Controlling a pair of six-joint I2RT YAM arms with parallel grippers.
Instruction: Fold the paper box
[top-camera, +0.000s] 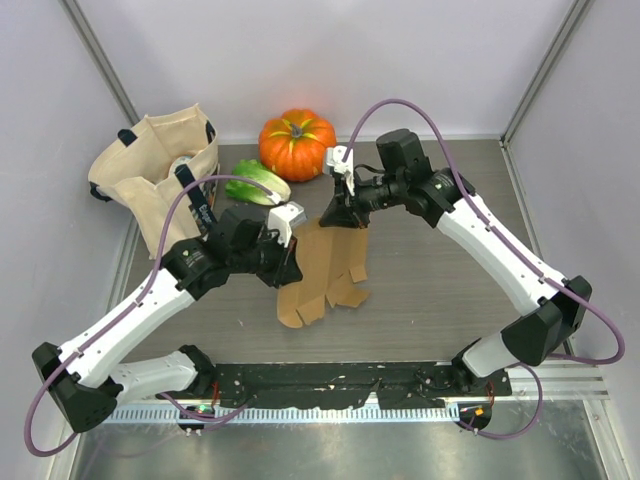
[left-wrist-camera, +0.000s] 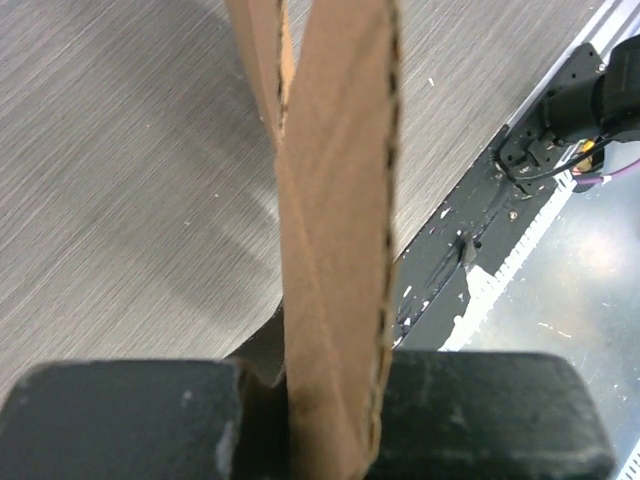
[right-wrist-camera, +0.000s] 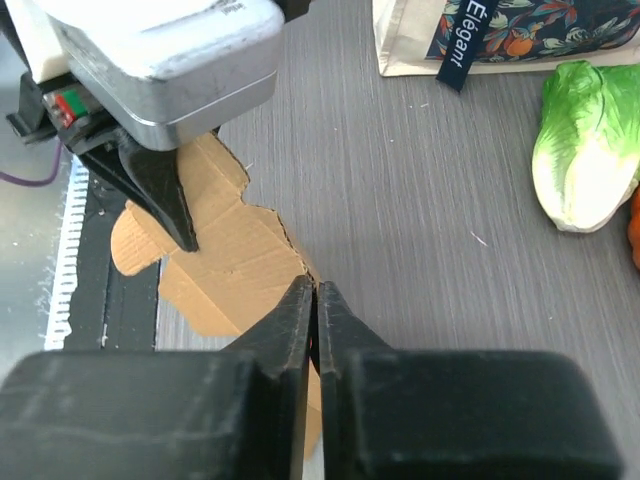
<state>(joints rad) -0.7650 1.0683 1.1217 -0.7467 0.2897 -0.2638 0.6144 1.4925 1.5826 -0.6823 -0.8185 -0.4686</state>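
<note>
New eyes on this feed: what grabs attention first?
Both arms meet mid-table over the paper box, a tan die-cut not yet box-shaped: the left gripper clamps one side, and the right gripper pinches its far edge. Behind it sits a bright orange pumpkin, with a green leafy vegetable and a beige tote bag at back left.

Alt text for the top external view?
The left tool and right tool each grip an edge of the partly folded paper box at table centre. Behind it sit a pumpkin, a lettuce and a tote bag.
</note>
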